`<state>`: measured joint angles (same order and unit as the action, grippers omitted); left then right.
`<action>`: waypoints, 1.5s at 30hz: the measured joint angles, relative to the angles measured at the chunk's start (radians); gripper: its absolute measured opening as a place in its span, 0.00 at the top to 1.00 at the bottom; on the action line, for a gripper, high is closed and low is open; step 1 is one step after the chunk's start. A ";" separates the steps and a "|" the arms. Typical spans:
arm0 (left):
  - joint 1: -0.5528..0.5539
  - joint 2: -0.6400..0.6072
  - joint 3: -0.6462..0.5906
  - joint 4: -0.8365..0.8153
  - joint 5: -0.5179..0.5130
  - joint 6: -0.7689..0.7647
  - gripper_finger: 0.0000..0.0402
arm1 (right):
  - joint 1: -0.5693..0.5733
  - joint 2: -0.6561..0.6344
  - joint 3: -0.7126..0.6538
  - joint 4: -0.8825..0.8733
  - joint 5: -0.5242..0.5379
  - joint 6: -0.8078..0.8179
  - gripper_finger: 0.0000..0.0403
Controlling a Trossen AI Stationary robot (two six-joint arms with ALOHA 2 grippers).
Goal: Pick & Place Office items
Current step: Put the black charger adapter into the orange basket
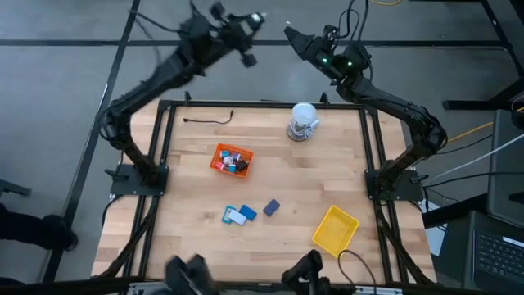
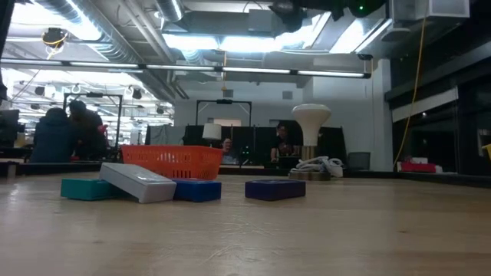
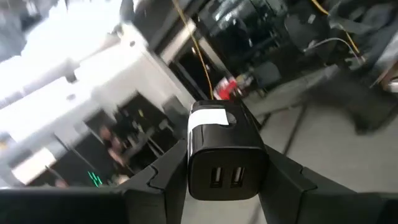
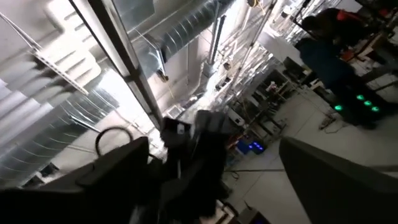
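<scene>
Clamping black charger [image 3: 225,154], left fingers [image 3: 163,180] raised beyond table (right fingers [image 4: 118,163] apart).

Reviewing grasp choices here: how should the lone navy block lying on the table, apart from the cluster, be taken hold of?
Take the navy block across its two long sides, coming straight down from above. It lies flat and low on the table, turned at an angle, with bare wood all round it, so a tool would likely need to turn to match.

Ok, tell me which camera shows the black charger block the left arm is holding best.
The left wrist view: the black charger block sits near the middle of the frame, clamped in the left gripper, with two ports and a white label visible. The high view shows only a small dark speck beyond the table's far edge. The low view misses it; the right wrist view is unclear.
</scene>
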<state>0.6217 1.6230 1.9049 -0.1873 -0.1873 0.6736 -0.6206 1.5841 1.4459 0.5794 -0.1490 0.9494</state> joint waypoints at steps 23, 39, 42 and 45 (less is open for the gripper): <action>0.169 -0.221 -0.613 -0.546 0.672 -0.446 0.63 | 0.092 -0.113 0.000 -1.284 0.259 -0.520 0.62; -0.166 -0.265 -1.020 -0.312 0.387 -0.675 0.63 | 0.103 -0.128 -0.099 -1.464 0.265 -0.600 0.62; -0.206 -0.265 -1.032 -0.240 0.358 -0.723 0.63 | 0.128 -0.177 -0.228 -1.343 0.242 -0.612 0.62; -0.235 -0.265 -1.033 -0.194 0.337 -0.777 0.63 | 0.168 -0.249 -0.380 -1.125 0.139 -0.576 0.62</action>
<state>0.3867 1.3579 0.8716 -0.3818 0.1501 -0.1032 -0.4524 1.3349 1.0654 -0.5455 -0.0097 0.3734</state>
